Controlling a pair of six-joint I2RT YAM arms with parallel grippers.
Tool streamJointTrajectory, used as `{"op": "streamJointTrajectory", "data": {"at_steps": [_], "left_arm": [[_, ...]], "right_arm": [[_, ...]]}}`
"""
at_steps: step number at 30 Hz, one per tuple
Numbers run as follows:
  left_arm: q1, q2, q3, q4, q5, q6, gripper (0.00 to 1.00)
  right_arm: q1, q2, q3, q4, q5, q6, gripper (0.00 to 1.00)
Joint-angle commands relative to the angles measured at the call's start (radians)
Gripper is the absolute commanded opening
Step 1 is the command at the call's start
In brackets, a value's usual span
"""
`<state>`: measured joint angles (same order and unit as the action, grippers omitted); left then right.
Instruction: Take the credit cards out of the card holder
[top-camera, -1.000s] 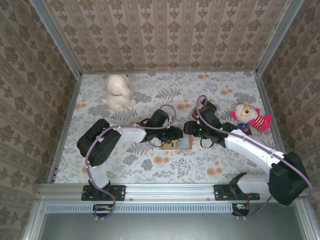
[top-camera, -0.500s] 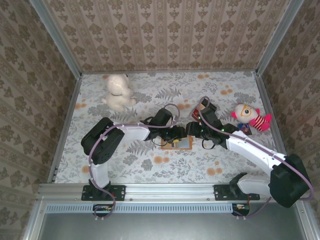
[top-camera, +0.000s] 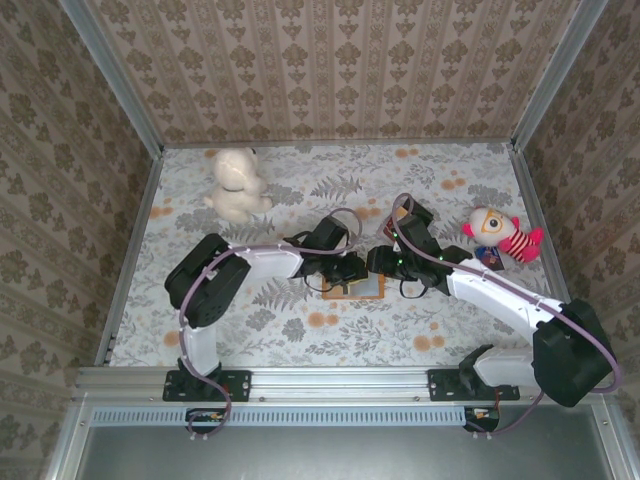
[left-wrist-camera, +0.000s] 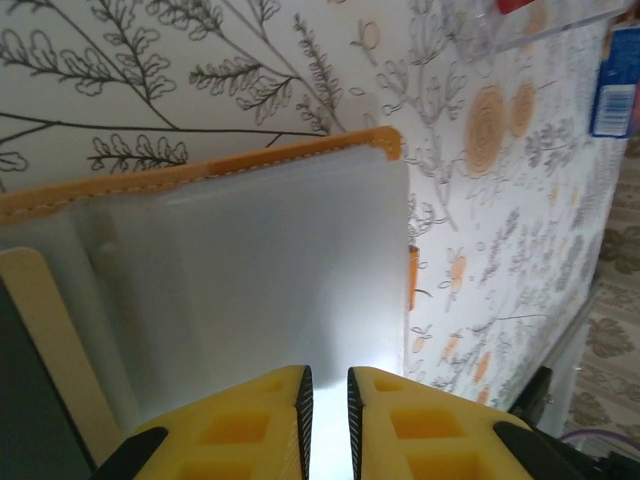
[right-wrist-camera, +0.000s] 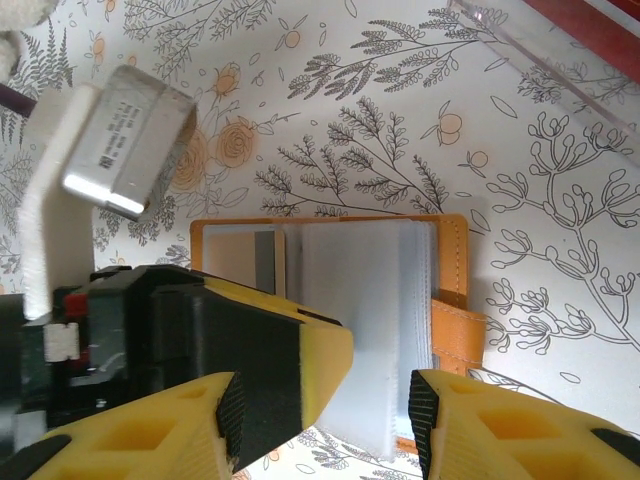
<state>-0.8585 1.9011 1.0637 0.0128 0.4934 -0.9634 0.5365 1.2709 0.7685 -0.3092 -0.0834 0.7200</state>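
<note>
In the past second my left fingers (left-wrist-camera: 250, 420) had crept a little further in over the left side of the flat, orange-tan folding card holder (right-wrist-camera: 455, 290). The holder itself had barely shifted and lay open in the middle of the floral tabletop (top-camera: 300, 180), between my two arms, as before. In the left wrist view those yellow fingers were drawn almost together at the bottom of the frame, with only a thin bright slit between them. The edge of a cloudy blue-grey pocket page (left-wrist-camera: 250, 270) ran down to the right of that slit, so I judged I had neither a page nor a card pinched yet. My right fingers (right-wrist-camera: 150, 430) were spread wide at the bottom of the right wrist view, holding nothing, poised over the lower edge of the open holder with my left arm's tip between them. Whether the credit cards sat behind the cloudy pages I could not tell; a pale cream panel (right-wrist-camera: 245, 262) at the holder's left side might have been one. I took the change to mean the holder lay open and ready, but the drawing out of cards had not begun.
</note>
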Motion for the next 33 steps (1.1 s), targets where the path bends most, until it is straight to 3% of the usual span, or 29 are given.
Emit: {"op": "streamJointTrajectory", "data": {"at_steps": [1,9,15,17,33], "left_arm": [[-0.010,0.040,0.030,-0.120,-0.054,0.045,0.19],[-0.012,0.024,0.040,-0.152,-0.058,0.064,0.19],[0.006,-0.099,-0.007,-0.111,-0.045,0.060,0.22],[0.024,-0.146,-0.032,-0.114,-0.059,0.061,0.18],[0.133,-0.272,-0.213,-0.158,-0.171,0.042,0.08]], "right_arm": [[-0.003,0.003,0.002,0.017,-0.003,0.025,0.50],[-0.003,0.004,-0.002,0.019,-0.005,0.029,0.50],[-0.003,0.018,0.005,0.029,-0.053,0.019,0.50],[-0.003,0.038,0.011,0.037,-0.090,0.017,0.49],[0.040,0.321,0.137,0.096,-0.302,0.008,0.29]]}}
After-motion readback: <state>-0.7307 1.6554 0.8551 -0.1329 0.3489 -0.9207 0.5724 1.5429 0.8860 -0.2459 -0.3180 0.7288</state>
